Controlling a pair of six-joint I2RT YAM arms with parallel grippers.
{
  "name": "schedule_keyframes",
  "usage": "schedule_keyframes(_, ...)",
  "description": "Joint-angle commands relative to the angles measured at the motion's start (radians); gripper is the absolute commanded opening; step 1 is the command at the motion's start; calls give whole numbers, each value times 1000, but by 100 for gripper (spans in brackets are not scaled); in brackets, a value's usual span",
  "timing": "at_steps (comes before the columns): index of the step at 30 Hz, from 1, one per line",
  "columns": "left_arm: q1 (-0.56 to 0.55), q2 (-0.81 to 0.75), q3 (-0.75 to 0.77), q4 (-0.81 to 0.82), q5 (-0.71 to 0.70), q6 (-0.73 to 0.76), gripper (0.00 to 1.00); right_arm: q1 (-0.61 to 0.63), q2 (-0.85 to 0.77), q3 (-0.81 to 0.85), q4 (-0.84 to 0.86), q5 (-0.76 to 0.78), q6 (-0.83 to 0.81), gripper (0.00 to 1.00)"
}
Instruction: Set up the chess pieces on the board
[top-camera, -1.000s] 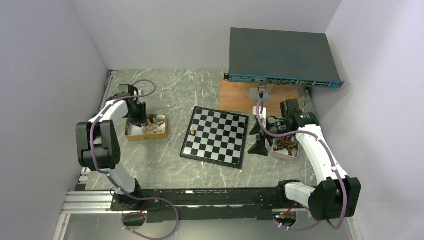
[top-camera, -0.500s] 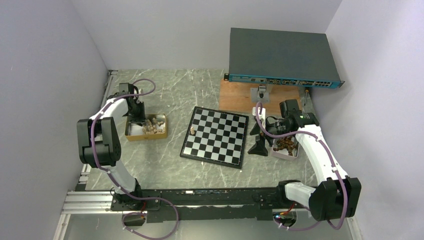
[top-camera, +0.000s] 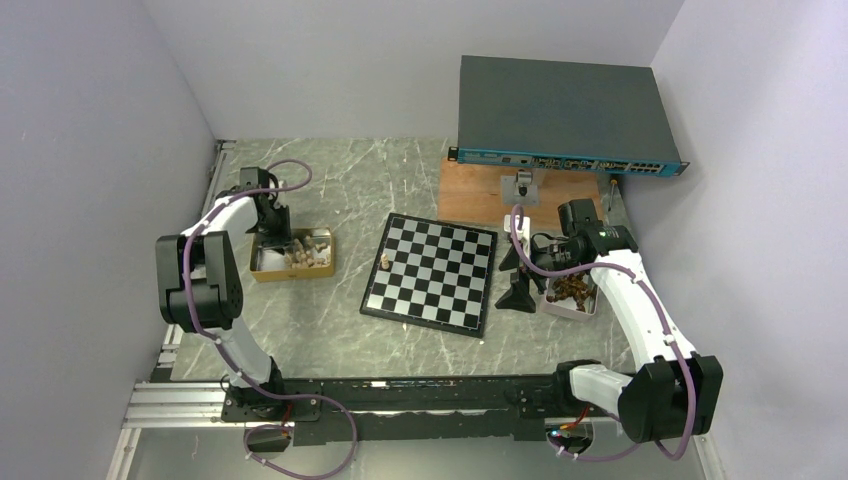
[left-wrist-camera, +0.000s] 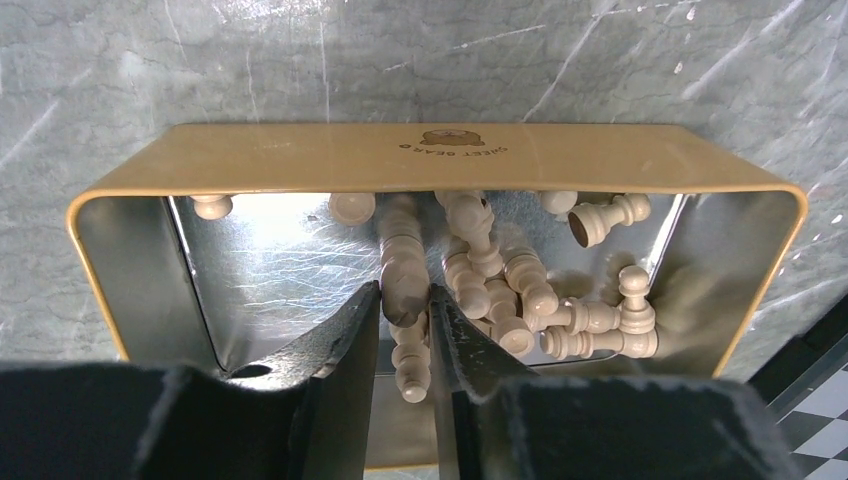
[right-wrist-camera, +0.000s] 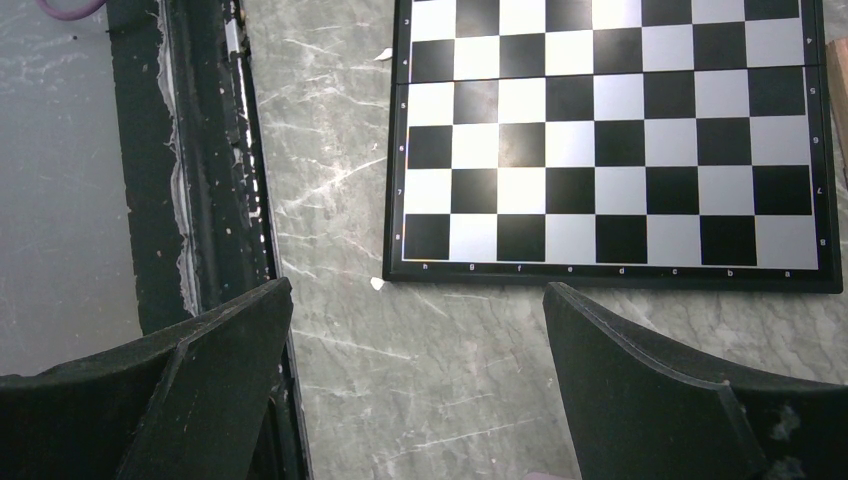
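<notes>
Left arm (top-camera: 215, 225) has edged over the gold tin (left-wrist-camera: 440, 160), frame left; left claw (left-wrist-camera: 403, 300) clamps a light chess piece (left-wrist-camera: 402, 262). Right claw (right-wrist-camera: 417, 290) gapes apart beside the central board (top-camera: 432, 272). Tangled neighbouring pieces (left-wrist-camera: 520, 290) could lift and spill.

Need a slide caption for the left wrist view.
Left gripper pinching a tan chess piece among others in a gold-rimmed tin.
</notes>
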Motion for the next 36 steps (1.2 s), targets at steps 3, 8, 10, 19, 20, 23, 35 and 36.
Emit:
schedule_keyframes(3,6,-7,33,-10,-10,23,11,3,-27,-1,9,-10,-9,99)
schedule_keyframes(8,6,-84,17,10,-43,18,0,3,-31,-1,8,-9,-11,99)
schedule_keyframes(10,6,-134,2,26,-75,12,0,3,-32,-3,8,-10,-11,99)
schedule_keyframes(19,3,-302,-49,56,-41,-16,0,3,-41,-7,15,-10,-8,99)
schedule_keyframes(20,3,-318,-52,54,-22,-18,0,3,-41,-7,15,-11,-7,99)
schedule_keyframes(23,-11,-366,-59,37,41,-19,0,3,-41,-7,17,-11,-7,99)
schedule_keyframes(35,-180,-355,16,-26,349,4,0,3,-49,-11,22,-10,-3,99)
schedule_keyframes(36,-204,-336,36,-31,349,0,0,3,-49,-10,23,-10,-3,99)
